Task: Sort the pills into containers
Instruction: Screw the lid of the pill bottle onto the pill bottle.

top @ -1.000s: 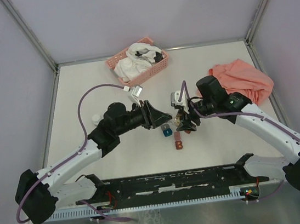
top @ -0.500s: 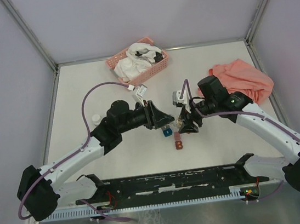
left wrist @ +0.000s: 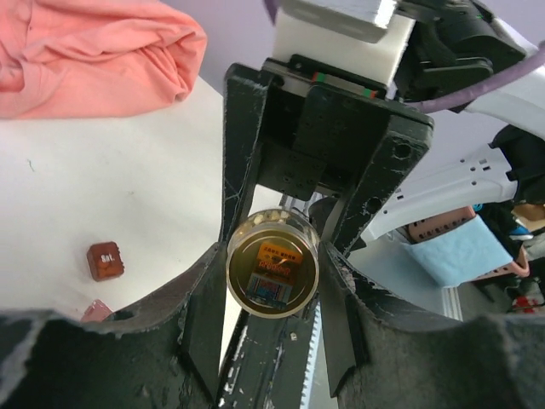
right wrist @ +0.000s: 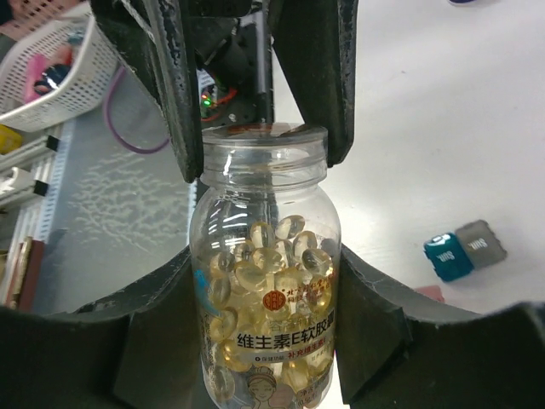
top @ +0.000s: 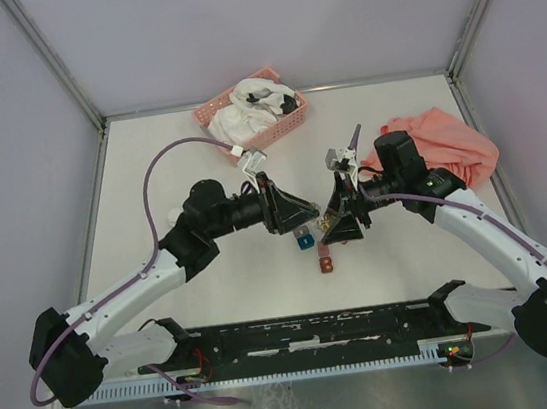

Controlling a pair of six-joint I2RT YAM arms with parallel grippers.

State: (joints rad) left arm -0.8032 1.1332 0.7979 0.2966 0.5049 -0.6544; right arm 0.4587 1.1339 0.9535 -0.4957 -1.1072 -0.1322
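A clear jar (right wrist: 266, 196) full of yellowish pills (right wrist: 272, 256) hangs above the table between both grippers. My right gripper (right wrist: 266, 341) is shut on its labelled body. My left gripper (left wrist: 272, 277) is shut on the jar's other end (left wrist: 272, 264), its fingers (right wrist: 179, 102) flanking the neck. From above, the jar (top: 324, 222) sits between the left gripper (top: 307, 216) and the right gripper (top: 336, 222). The containers lie below: a teal cube (top: 305, 242), a grey one (right wrist: 482, 244) and two dark red ones (top: 325, 256).
A pink slatted basket (top: 279, 131) with white items stands at the back. A coral cloth (top: 442, 147) lies at the right. A small white round thing (top: 172, 216) sits by the left arm. A black rail (top: 320, 329) runs along the near edge.
The right wrist has risen and swung back to the right, tipping the jar. The left arm has shifted slightly with it. Both grippers have kept their hold on the jar.
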